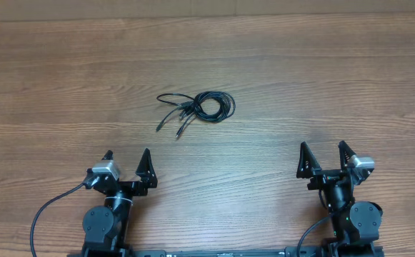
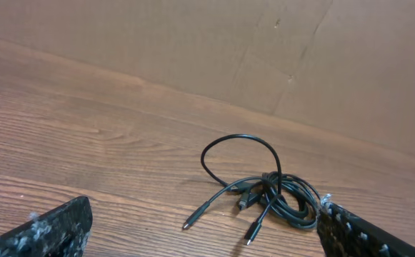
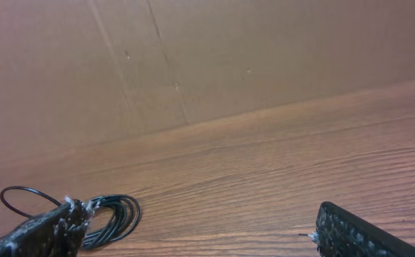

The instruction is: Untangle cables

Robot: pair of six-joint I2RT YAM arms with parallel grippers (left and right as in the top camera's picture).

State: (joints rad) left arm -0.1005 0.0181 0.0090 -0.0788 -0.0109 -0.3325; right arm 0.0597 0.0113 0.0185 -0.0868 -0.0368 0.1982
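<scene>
The cables (image 1: 198, 108) lie in one tangled black bundle on the wooden table, a little left of centre. Loops are coiled on the bundle's right, and plug tips trail out to the lower left. In the left wrist view the cables (image 2: 264, 189) sit ahead and to the right, clear of the fingers. My left gripper (image 1: 128, 160) is open near the front left, well short of the bundle. My right gripper (image 1: 323, 153) is open at the front right. In the right wrist view the coiled cables (image 3: 111, 218) show at the lower left, partly hidden behind one finger.
A brown cardboard wall (image 2: 193, 50) stands along the table's far edge. Thin black wires (image 1: 46, 210) run from the grippers at the front. Bare wooden tabletop (image 1: 300, 78) surrounds the bundle.
</scene>
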